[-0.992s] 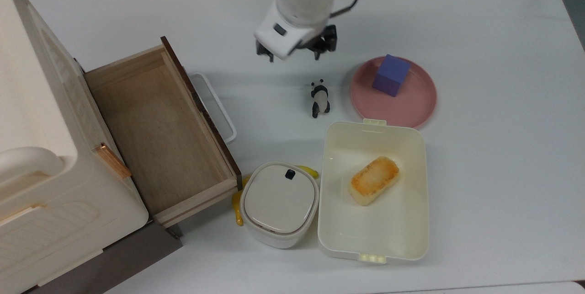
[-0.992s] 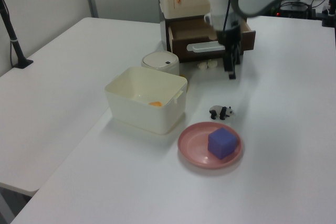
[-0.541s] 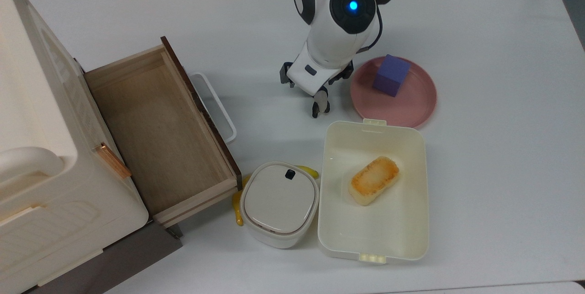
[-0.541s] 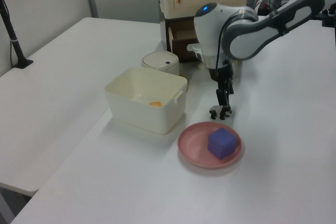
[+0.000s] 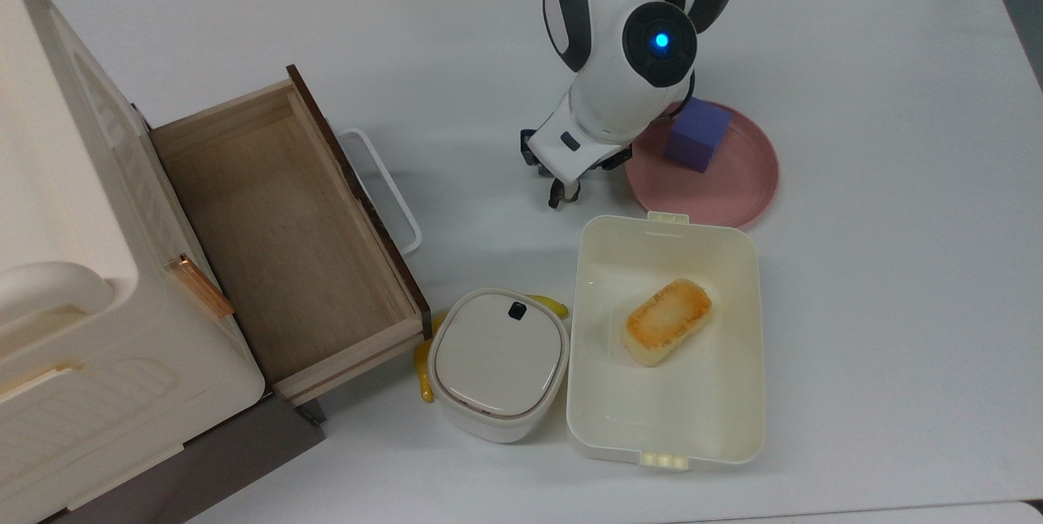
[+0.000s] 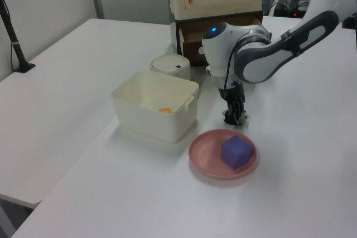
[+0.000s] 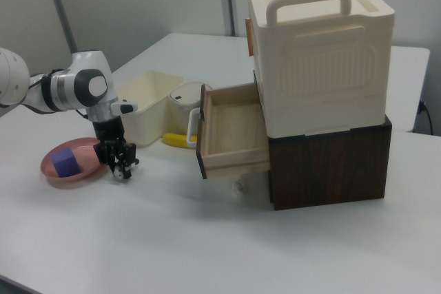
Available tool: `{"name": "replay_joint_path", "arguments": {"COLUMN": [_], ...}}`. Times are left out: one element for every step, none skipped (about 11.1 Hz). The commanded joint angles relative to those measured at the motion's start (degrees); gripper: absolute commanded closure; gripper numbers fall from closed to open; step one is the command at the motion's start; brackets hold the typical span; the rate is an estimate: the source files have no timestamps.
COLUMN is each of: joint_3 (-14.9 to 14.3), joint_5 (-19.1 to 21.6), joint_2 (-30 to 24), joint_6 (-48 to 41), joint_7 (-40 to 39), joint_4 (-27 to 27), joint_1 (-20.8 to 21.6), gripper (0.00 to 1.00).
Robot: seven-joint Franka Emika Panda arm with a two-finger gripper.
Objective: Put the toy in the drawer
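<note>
While the cream cabinet [image 7: 320, 80] filled the right of the right view, its wooden drawer [image 5: 281, 235] stood pulled fully out at the left of the top view, apparently ready to receive the toy. Across the white table [image 5: 880, 279], the lunch box [image 5: 664, 341] lay open at lower centre and a pink plate [image 5: 725, 186] carried a purple cube [image 5: 697, 134]. At upper centre the gripper [image 5: 565, 191] was lowered over the panda toy [image 5: 565, 195], just left of the plate. The jaws were still closing. Mostly covered, the toy's long axis could not be read.
</note>
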Motion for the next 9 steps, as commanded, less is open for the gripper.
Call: {"name": "replay_joint_path", "arguments": {"joint_3": [-2.34, -3.74, -7.14, -11.79, -16.36, -20.15, -21.32, -21.42, -21.94], "joint_5": [-0.27, 1.56, 5.75, 9.88, 13.4, 15.87, 15.9, 15.29, 12.94], "joint_2": [-6.95, -9.68, -12.14, -13.38, -13.57, -13.57, -13.31, -13.22, -13.13], "joint_6": [-1.56, -3.67, -7.17, -12.25, -15.95, -16.51, -15.74, -12.42, -9.43], "joint_7": [-0.1, -3.41, -8.14, -12.98, -15.55, -15.57, -15.23, -14.0, -13.12], "joint_4": [-0.74, -0.47, 1.7, 5.73, 10.21, 13.21, 14.28, 14.29, 14.21], "joint_1": [-0.97, -1.51, -1.6, -1.6, -1.6, -1.51, -1.6, -1.6, -1.6], "gripper": [1.0, 1.0, 1.0, 1.0, 1.0, 1.0, 1.0, 1.0, 1.0]}}
